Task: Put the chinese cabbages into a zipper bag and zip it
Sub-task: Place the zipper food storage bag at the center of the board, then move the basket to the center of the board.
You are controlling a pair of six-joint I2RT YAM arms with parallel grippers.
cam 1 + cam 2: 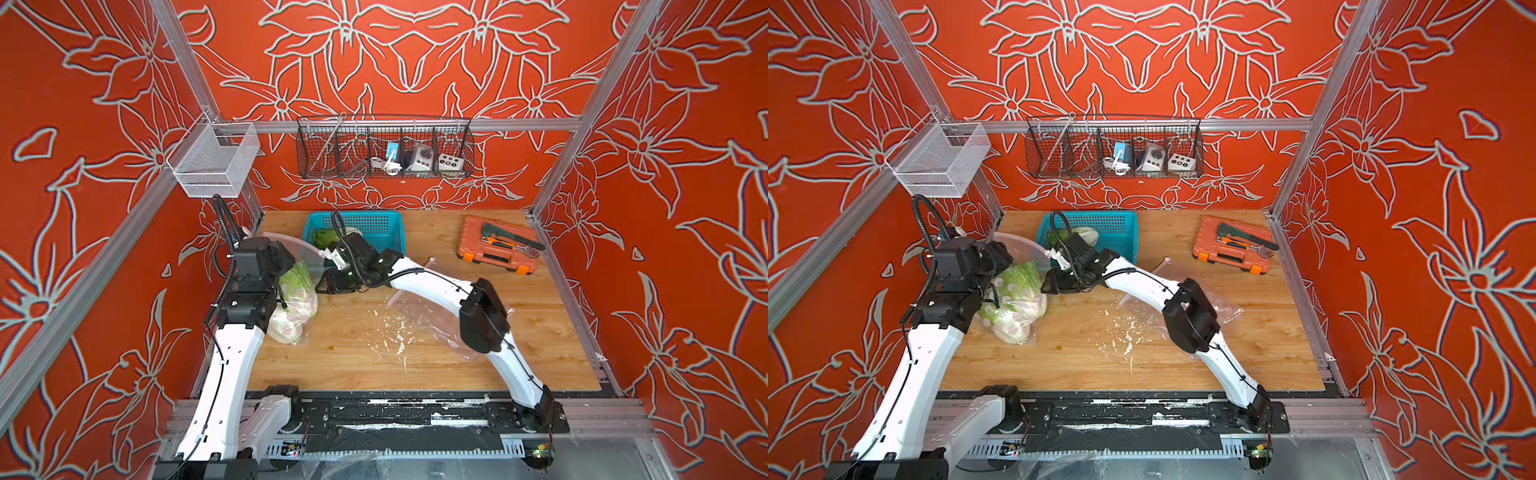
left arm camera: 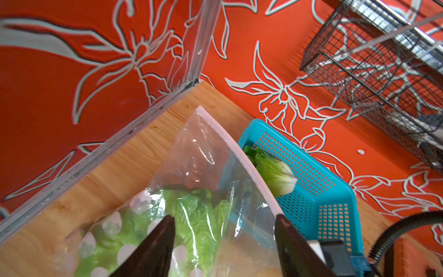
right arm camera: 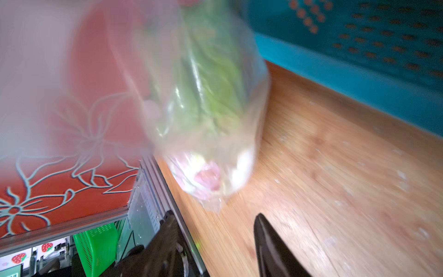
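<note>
Left wrist view: crinkled green chinese cabbages (image 2: 191, 215) lie inside a clear white-dotted plastic zipper bag (image 2: 203, 148) on the wooden table (image 2: 124, 163); another head (image 2: 275, 175) lies in the teal perforated plastic basket (image 2: 323, 191) just beside; left gripper (image 2: 224, 217) shows fingers parted, grasping nothing.

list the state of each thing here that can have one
left gripper, open above the bag, gripping nothing
right gripper, open, holding nothing
zipper bag, on the table, filled; zipped or not, cannot tell
bagged cabbages, inside the zipper bag
loose cabbage, lying in the teal basket, not bagged
spare bag, flat on the table, looks empty
</note>
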